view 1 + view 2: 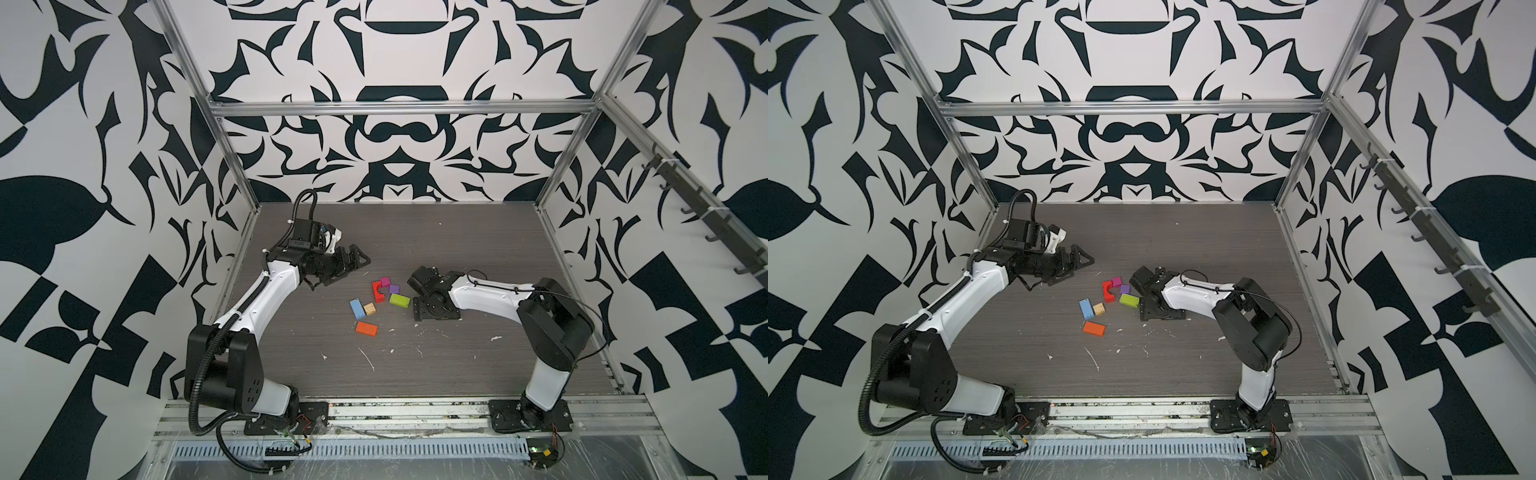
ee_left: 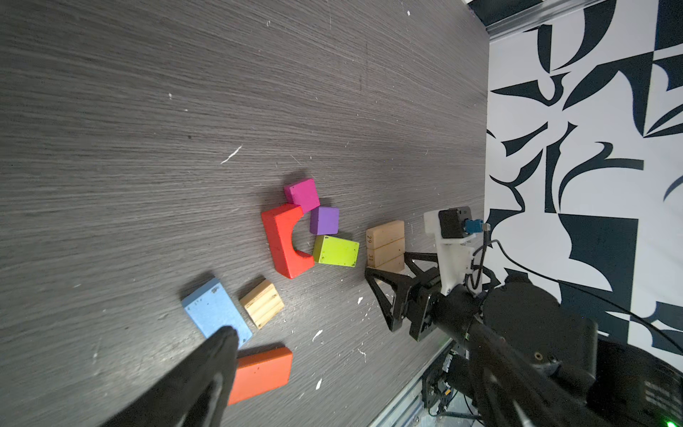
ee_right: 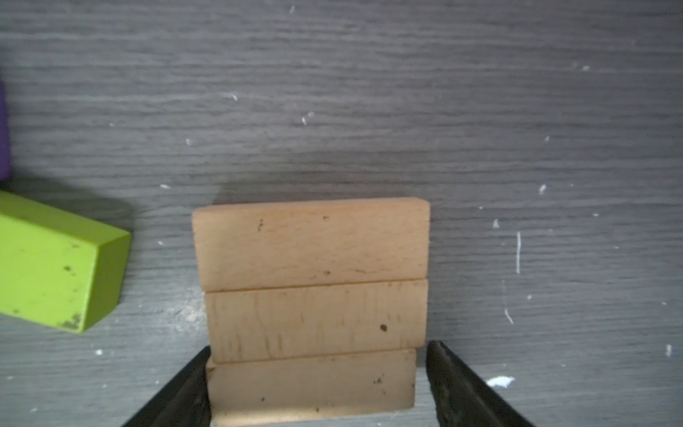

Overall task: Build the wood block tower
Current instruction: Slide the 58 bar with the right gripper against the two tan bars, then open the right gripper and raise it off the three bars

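Three tan planks [image 3: 314, 281] sit pressed together on the dark table [image 3: 332, 92]. My right gripper [image 3: 319, 349] straddles the nearest plank and is open, with a gap showing at one finger [image 3: 454, 380]. In both top views the right wrist [image 1: 432, 291] hides the planks. Loose on the table to their left lie a lime block [image 1: 399, 300], purple cube [image 1: 394, 289], magenta cube [image 1: 386, 282], red arch [image 1: 377, 291], tan cube [image 1: 369, 308], blue block [image 1: 357, 309] and orange block [image 1: 367, 328]. My left gripper [image 1: 353, 262] hovers open and empty behind them.
Aluminium frame posts [image 1: 237, 266] and patterned walls close in the table on three sides. A metal rail [image 1: 415, 409] with both arm bases runs along the front. White scuffs [image 1: 368, 359] mark the table's near half.
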{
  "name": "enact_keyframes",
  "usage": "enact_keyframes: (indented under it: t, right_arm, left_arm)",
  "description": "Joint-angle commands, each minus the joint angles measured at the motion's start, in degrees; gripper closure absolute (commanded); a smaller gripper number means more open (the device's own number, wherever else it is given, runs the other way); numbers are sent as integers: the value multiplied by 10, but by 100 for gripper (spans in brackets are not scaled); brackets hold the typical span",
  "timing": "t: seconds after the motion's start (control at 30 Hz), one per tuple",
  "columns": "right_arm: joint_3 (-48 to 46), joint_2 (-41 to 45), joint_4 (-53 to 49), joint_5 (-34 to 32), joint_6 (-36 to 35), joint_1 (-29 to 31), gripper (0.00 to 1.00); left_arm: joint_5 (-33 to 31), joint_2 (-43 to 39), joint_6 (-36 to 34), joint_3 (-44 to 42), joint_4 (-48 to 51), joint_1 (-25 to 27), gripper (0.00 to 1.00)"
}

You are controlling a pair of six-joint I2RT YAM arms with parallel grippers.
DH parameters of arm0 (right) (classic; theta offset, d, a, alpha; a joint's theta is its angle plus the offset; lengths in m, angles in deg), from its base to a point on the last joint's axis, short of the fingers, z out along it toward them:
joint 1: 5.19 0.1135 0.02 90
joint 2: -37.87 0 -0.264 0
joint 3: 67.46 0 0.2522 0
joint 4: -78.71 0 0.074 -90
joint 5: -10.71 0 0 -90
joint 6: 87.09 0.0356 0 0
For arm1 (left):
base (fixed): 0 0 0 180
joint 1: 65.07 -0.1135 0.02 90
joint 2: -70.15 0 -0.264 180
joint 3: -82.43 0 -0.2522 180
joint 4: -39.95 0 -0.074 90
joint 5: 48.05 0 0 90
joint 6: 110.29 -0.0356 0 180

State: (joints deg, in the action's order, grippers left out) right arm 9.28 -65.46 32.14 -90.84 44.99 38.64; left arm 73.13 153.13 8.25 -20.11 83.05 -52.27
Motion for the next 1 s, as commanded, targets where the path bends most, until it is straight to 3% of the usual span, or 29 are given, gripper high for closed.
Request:
enact_keyframes:
  t: [0.0,0.8,0.97]
  right_arm:
    - [9,-2,-15,-7,0,-2,9]
    - [-4,73,3,-1,-34,-2,1]
    - [-9,98,9,26,-42,-2,0]
  left_arm:
    - [10,-10,-4,-8,-2,-1,0]
    - [12,-5,-5,-7,4,-1,0]
    - [11,-4,-6,-4,12,-1,0]
